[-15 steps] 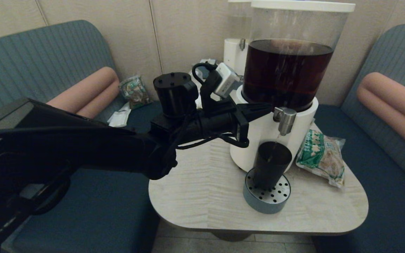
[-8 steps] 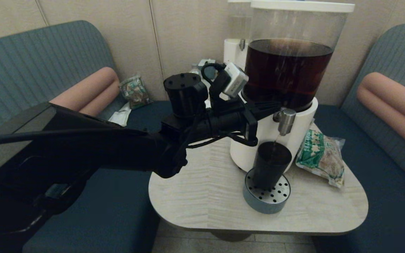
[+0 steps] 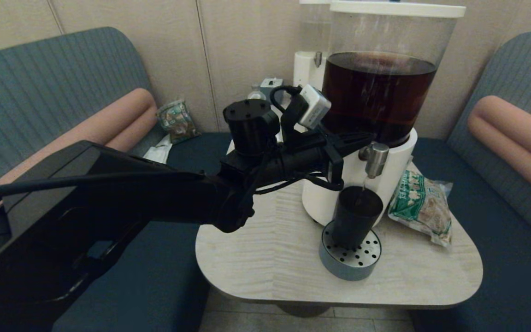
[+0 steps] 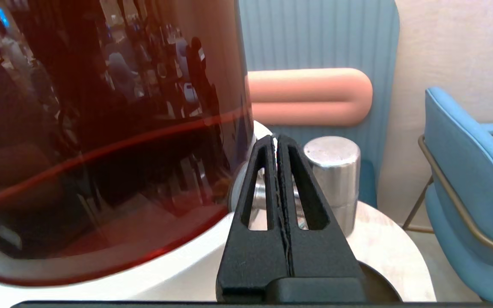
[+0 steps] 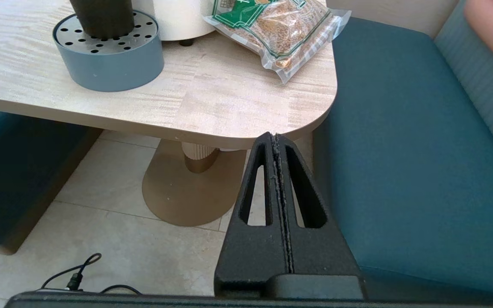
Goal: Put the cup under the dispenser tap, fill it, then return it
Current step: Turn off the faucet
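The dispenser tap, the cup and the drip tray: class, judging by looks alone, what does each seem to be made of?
Dispenser tap: apparently brushed metal, silvery with a soft sheen.
Cup: probably dark smoky plastic, smooth and matte; the look leaves it open.
Drip tray: a perforated silvery top, likely metal, on a matte blue-grey base, possibly plastic.

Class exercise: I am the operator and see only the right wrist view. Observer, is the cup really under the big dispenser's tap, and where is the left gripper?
Observer: Yes. In the head view the cup stands on the drip tray, directly below the dispenser tap.
Operator: And the left gripper?
Observer: The left gripper is shut, its tip beside the tap, close to the tank.
Operator: Is anything flowing?
Observer: A thin stream falls from the tap into the cup.
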Robot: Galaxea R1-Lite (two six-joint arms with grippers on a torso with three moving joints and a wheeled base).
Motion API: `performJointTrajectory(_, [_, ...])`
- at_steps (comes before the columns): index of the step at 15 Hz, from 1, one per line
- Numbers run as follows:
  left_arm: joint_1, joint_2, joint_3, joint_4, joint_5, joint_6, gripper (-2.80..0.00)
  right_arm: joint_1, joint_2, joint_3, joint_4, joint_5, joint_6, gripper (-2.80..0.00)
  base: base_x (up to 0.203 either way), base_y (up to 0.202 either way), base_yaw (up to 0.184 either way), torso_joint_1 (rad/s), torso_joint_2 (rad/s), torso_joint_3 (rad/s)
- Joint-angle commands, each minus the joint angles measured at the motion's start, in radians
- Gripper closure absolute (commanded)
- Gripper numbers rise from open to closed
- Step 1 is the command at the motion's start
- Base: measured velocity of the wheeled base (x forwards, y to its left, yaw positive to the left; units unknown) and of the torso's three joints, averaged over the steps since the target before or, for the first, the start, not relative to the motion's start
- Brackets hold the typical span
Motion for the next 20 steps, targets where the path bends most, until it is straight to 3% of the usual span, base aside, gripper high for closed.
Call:
performJointTrajectory(1, [-0.002,0.038,-0.026,0.001,-0.005,-0.001,0.00,0.000,0.002,0.000,0.000,0.000,-0.001,0.00,0.000,0.000,0.000,0.000,0.00,0.000])
performJointTrajectory(20, [-0.022,0.121,-0.092,-0.002,-0.020,-0.007,0.00,0.000,0.002,0.000,0.000,0.000,-0.001,0.00,0.000,0.000,0.000,0.000,0.00,0.000])
